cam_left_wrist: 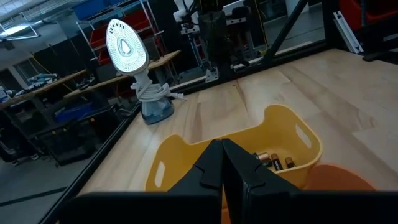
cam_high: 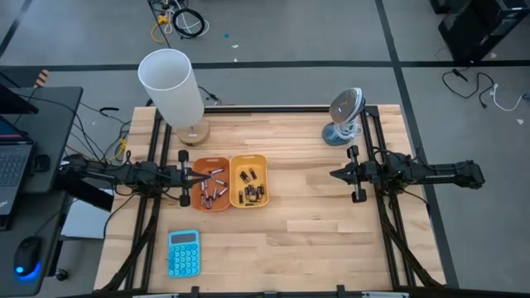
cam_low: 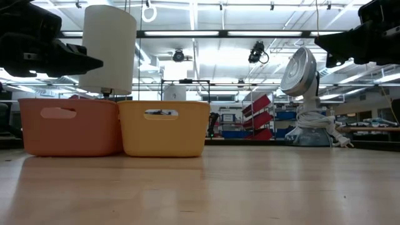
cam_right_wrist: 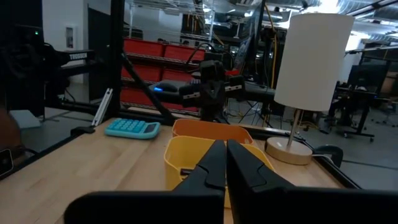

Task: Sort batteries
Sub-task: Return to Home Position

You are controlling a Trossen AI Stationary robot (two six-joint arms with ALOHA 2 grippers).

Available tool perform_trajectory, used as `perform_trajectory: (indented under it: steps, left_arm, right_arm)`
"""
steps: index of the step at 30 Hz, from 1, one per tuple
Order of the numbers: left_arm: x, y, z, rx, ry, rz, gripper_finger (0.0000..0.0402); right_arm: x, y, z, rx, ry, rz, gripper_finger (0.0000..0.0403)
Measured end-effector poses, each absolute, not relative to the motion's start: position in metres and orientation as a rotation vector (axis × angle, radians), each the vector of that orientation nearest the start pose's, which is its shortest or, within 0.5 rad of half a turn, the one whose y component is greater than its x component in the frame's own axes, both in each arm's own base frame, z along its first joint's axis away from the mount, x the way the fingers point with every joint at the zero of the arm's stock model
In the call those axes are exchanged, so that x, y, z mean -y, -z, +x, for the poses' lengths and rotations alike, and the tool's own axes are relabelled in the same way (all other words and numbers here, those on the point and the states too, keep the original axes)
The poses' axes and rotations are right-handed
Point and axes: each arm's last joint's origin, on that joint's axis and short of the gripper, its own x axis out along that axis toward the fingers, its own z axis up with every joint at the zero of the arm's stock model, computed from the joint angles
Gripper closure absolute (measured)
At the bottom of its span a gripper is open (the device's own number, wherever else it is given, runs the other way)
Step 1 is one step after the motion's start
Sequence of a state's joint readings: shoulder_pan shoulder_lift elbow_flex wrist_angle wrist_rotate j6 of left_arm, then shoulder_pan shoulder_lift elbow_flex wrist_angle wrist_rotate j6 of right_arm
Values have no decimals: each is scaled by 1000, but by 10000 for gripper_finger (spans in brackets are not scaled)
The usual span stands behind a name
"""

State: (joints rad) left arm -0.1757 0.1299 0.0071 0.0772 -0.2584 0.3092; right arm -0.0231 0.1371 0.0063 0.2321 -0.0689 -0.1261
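Over the outer rim of the orange tray [cam_high: 199,204] holding silvery batteries [cam_high: 213,187], beside the yellow tray [cam_high: 248,157] holding dark batteries [cam_high: 252,190], the left gripper [cam_high: 195,175] is hovering, fingers together, risking clipping that rim if it dips, while the right gripper [cam_high: 334,174] is waiting, likewise closed, well apart.

One orange bin [cam_low: 70,128], one yellow bin [cam_low: 164,129], one calculator [cam_high: 183,252], one lamp [cam_high: 171,85], one fan [cam_high: 344,108]; batteries [cam_high: 213,186] too small to count.

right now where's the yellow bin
High view: the yellow bin sits on the table, left of centre, flush against the right side of the orange bin.
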Motion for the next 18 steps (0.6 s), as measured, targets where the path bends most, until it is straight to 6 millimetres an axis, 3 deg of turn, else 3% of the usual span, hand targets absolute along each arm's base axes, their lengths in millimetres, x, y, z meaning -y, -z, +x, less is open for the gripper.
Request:
perform_trajectory:
  steps: [18]
  left_arm:
    - [11,-163,104,-57,-75,319,396]
  right_arm:
    - [0,-177,105,104,-39,-131,397]
